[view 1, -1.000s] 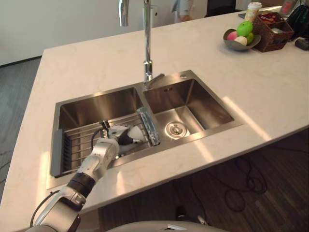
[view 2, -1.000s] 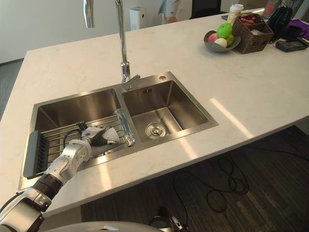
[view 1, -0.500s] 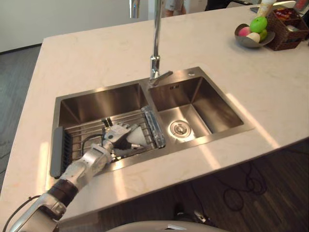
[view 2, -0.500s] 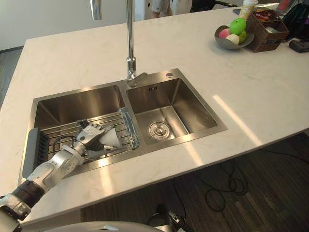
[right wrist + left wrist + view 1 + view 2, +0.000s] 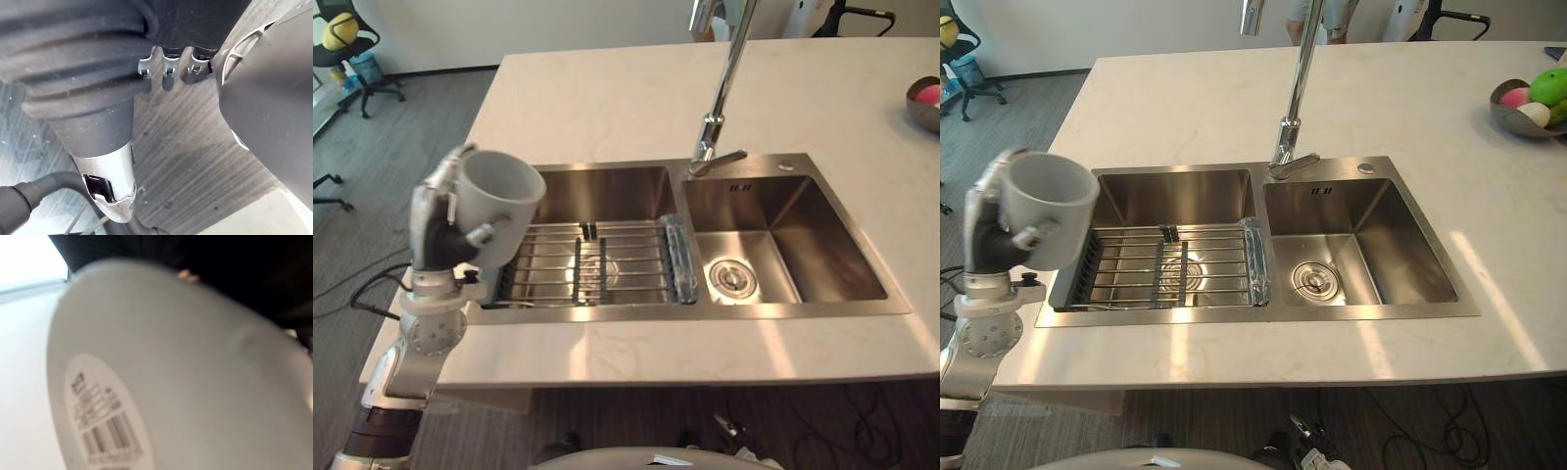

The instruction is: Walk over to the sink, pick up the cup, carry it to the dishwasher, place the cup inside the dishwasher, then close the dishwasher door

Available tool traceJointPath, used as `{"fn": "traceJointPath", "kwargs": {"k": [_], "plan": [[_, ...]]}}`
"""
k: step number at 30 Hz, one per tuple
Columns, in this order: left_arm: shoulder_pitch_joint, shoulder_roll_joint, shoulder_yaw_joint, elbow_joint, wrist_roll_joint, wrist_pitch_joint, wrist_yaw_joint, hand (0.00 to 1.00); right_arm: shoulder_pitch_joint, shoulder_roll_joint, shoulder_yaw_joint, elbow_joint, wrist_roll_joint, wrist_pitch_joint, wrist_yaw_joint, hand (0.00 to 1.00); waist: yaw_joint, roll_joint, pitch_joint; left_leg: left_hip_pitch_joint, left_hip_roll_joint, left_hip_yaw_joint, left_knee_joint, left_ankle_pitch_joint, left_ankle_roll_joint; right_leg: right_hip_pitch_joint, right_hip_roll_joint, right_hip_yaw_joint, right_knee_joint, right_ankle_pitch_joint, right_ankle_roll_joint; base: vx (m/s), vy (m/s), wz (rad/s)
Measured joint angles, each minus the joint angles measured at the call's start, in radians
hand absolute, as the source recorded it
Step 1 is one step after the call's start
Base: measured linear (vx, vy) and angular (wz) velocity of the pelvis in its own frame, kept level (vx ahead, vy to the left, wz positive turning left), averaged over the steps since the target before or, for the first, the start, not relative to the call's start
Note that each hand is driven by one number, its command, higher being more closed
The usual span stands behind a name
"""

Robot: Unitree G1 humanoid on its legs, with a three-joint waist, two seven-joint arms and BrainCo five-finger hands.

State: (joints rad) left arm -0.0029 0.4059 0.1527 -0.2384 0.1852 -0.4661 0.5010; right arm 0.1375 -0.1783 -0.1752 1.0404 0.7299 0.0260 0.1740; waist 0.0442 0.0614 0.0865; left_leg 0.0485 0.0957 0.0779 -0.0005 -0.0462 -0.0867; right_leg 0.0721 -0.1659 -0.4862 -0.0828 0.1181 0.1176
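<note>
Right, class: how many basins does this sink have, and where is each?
2. The left basin holds a wire rack, nearest the left hand gripping the cup; the right basin, with the drain, sits beside it.

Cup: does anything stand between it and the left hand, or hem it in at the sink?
Nothing visible does. The left hand is curled round the cup and holds it raised by the sink's left end, above the rack and well apart from the faucet. The path to the dishwasher cannot be judged from here.
</note>
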Motion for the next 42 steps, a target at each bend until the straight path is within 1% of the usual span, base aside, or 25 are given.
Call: {"fn": "traceJointPath", "kwargs": {"k": [1,3,4,5,6,8,11,16,17,18,20,21,24,26,27,28,29,30,31,32,36,39,40,41,42], "plan": [[0.002,-0.029,0.024,-0.008,-0.053,-0.004,-0.008,1.0,0.002,0.003,-0.007,0.001,-0.014,0.001,0.0,0.0,0.004,0.0,-0.003,-0.002,0.0,0.0,0.0,0.001,0.0,0.0,0.0,-0.002,0.0,0.0,0.0,-0.04,0.004,0.09],[0.027,-0.125,0.102,-0.038,-0.258,-0.019,-0.039,1.0,0.004,0.014,-0.035,0.002,-0.061,0.009,-0.001,0.0,0.024,0.0,-0.011,-0.007,0.0,-0.002,0.006,0.001,0.001,0.0,0.0,-0.004,0.001,-0.003,-0.001,-0.01,0.005,0.07],[0.034,-0.15,0.122,-0.041,-0.311,-0.02,-0.049,1.0,0.005,0.014,-0.037,0.002,-0.074,0.011,0.0,0.0,0.028,0.0,-0.013,-0.013,0.0,-0.003,0.014,-0.001,0.001,0.0,0.0,-0.006,0.001,-0.003,-0.001,-0.01,0.006,0.09],[0.047,-0.197,0.159,-0.052,-0.416,-0.02,-0.07,1.0,0.006,0.015,-0.043,0.002,-0.105,0.019,0.0,0.0,0.037,-0.001,-0.016,-0.025,0.0,-0.008,0.034,-0.009,0.002,0.0,0.0,-0.008,0.001,-0.006,-0.001,-0.01,0.005,0.11],[0.054,-0.222,0.181,-0.058,-0.463,-0.02,-0.076,1.0,0.008,0.016,-0.046,0.002,-0.117,0.021,0.0,0.0,0.04,-0.001,-0.019,-0.035,0.001,-0.015,0.049,-0.014,0.003,0.0,0.0,-0.012,0.001,-0.008,0.001,-0.02,0.003,0.2],[0.085,-0.283,0.246,-0.062,-0.626,-0.022,-0.1,1.0,0.01,0.02,-0.084,0.01,-0.165,0.022,0.003,0.0,0.055,0.0,-0.02,-0.06,0.001,-0.028,0.107,-0.029,0.012,0.012,0.001,-0.018,0.002,-0.02,-0.002,-0.03,0.003,0.23],[0.116,-0.334,0.318,-0.062,-0.835,-0.042,-0.134,1.0,0.014,0.023,-0.104,0.031,-0.202,0.027,0.024,0.0,0.071,0.002,-0.021,-0.065,0.002,-0.049,0.159,-0.042,0.03,0.034,-0.001,-0.02,0.038,-0.052,0.0,-0.06,0.011,0.23],[0.147,-0.356,0.454,-0.061,-1.065,-0.076,-0.182,1.0,0.019,0.01,-0.123,0.043,-0.298,0.048,0.036,0.0,0.095,0.013,-0.036,-0.076,-0.007,-0.109,0.134,-0.036,0.04,0.045,-0.012,-0.083,0.084,-0.079,0.006,-0.08,0.006,0.49],[0.157,-0.357,0.495,-0.06,-1.106,-0.075,-0.19,1.0,0.021,0.012,-0.124,0.045,-0.306,0.05,0.036,0.0,0.092,0.017,-0.038,-0.073,-0.021,-0.125,0.094,-0.013,0.074,0.052,-0.026,-0.118,0.091,-0.082,0.007,-0.07,0.002,1.16],[0.154,-0.356,0.536,-0.056,-1.144,-0.072,-0.205,1.0,0.032,0.019,-0.137,0.044,-0.309,0.058,0.036,0.0,0.082,0.004,-0.039,-0.062,-0.017,-0.07,0.039,0.014,0.135,0.075,-0.042,-0.181,0.089,-0.077,0.003,-0.04,-0.006,1.3],[0.138,-0.356,0.565,-0.037,-1.181,-0.062,-0.234,1.0,0.049,0.026,-0.154,0.04,-0.308,0.067,0.035,0.0,0.063,-0.004,-0.041,-0.062,0.005,0.046,0.0,0.041,0.188,0.108,-0.057,-0.273,0.089,-0.069,0.01,-0.01,0.017,1.63],[0.114,-0.356,0.581,0.002,-1.216,-0.044,-0.265,1.0,0.067,0.028,-0.154,0.035,-0.307,0.069,0.034,0.0,0.054,-0.012,-0.045,-0.07,0.042,0.201,-0.002,0.06,0.205,0.148,-0.068,-0.366,0.088,-0.07,0.011,0.0,0.106,2.11],[0.083,-0.355,0.582,0.06,-1.31,-0.034,-0.319,1.0,0.123,0.021,-0.138,-0.033,-0.305,0.067,0.033,0.0,0.022,0.011,-0.037,-0.081,0.151,0.592,0.096,0.069,0.201,0.234,-0.094,-0.557,0.117,-0.074,0.016,0.03,0.199,2.28],[0.082,-0.349,0.584,0.059,-1.354,-0.049,-0.344,1.0,0.122,0.01,-0.12,-0.055,-0.304,0.065,0.035,0.0,0.018,0.022,-0.036,-0.087,0.155,0.65,0.122,0.077,0.183,0.245,-0.12,-0.575,0.167,-0.129,0.008,0.03,0.186,1.25],[0.08,-0.342,0.582,0.064,-1.392,-0.06,-0.371,1.0,0.104,0.009,-0.111,-0.063,-0.303,0.066,0.036,0.0,0.007,0.033,-0.029,-0.102,0.138,0.631,0.119,0.077,0.138,0.238,-0.125,-0.526,0.198,-0.178,0.032,-0.02,0.136,1.08],[0.072,-0.34,0.58,0.073,-1.409,-0.06,-0.388,1.0,0.098,0.009,-0.111,-0.06,-0.301,0.068,0.038,0.0,-0.004,0.029,-0.03,-0.107,0.131,0.636,0.118,0.056,0.11,0.238,-0.121,-0.508,0.196,-0.188,0.029,-0.06,0.168,1.63],[0.046,-0.325,0.573,0.113,-1.438,-0.056,-0.431,1.0,0.095,0.026,-0.112,-0.034,-0.289,0.071,0.047,0.0,-0.031,-0.037,-0.041,-0.12,0.118,0.696,0.158,0.0,0.134,0.244,-0.152,-0.517,0.168,-0.187,0.036,-0.04,0.135,1.27],[0.04,-0.32,0.57,0.13,-1.451,-0.056,-0.451,1.0,0.092,0.031,-0.113,-0.016,-0.283,0.068,0.056,0.0,-0.028,-0.039,-0.034,-0.118,0.133,0.72,0.219,-0.008,0.189,0.245,-0.178,-0.535,0.186,-0.189,0.051,0.05,0.176,1.03],[0.041,-0.318,0.57,0.151,-1.473,-0.055,-0.475,1.0,0.094,0.022,-0.117,-0.01,-0.282,0.06,0.065,0.0,-0.023,-0.024,-0.031,-0.078,0.175,0.769,0.275,0.011,0.221,0.248,-0.188,-0.544,0.214,-0.188,0.063,0.11,0.135,0.69],[0.019,-0.316,0.554,0.153,-1.483,-0.049,-0.5,1.0,0.095,0.002,-0.125,-0.019,-0.265,0.056,0.069,0.0,-0.041,-0.006,-0.034,-0.058,0.174,0.759,0.243,0.041,0.073,0.269,-0.179,-0.57,0.24,-0.182,0.082,0.13,0.184,0.69],[-0.039,-0.293,0.506,0.138,-1.477,-0.007,-0.531,1.0,0.078,0.013,-0.147,-0.015,-0.301,0.047,0.064,0.0,-0.046,-0.025,0.007,-0.026,0.071,0.717,0.146,0.065,0.099,0.312,-0.232,-0.62,0.256,-0.128,0.062,0.04,0.198,0.47],[-0.072,-0.283,0.462,0.13,-1.455,0.037,-0.529,1.0,0.073,0.02,-0.161,-0.055,-0.303,0.047,0.038,0.0,-0.045,-0.034,0.02,-0.016,-0.002,0.676,0.063,0.075,0.112,0.308,-0.297,-0.618,0.343,-0.089,0.019,0.04,0.206,0.46],[-0.088,-0.28,0.436,0.13,-1.457,0.05,-0.53,1.0,0.078,0.021,-0.183,-0.081,-0.301,0.048,0.028,0.0,-0.046,-0.03,0.025,-0.016,-0.027,0.643,0.045,0.076,0.122,0.303,-0.333,-0.584,0.414,-0.071,-0.01,0.07,0.181,1.09],[-0.103,-0.281,0.381,0.13,-1.459,0.062,-0.543,1.0,0.095,0.017,-0.204,-0.119,-0.295,0.045,0.018,0.0,-0.054,-0.021,0.029,-0.02,-0.056,0.57,0.023,0.077,0.139,0.258,-0.371,-0.446,0.535,-0.012,-0.101,0.1,0.181,1.8],[-0.115,-0.288,0.292,0.136,-1.47,0.064,-0.582,1.0,0.114,0.022,-0.231,-0.128,-0.295,0.043,0.019,0.0,-0.068,-0.003,0.031,-0.035,-0.066,0.471,0.013,0.082,0.15,0.186,-0.343,-0.222,0.635,-0.086,-0.123,0.07,0.105,2.03]]}}
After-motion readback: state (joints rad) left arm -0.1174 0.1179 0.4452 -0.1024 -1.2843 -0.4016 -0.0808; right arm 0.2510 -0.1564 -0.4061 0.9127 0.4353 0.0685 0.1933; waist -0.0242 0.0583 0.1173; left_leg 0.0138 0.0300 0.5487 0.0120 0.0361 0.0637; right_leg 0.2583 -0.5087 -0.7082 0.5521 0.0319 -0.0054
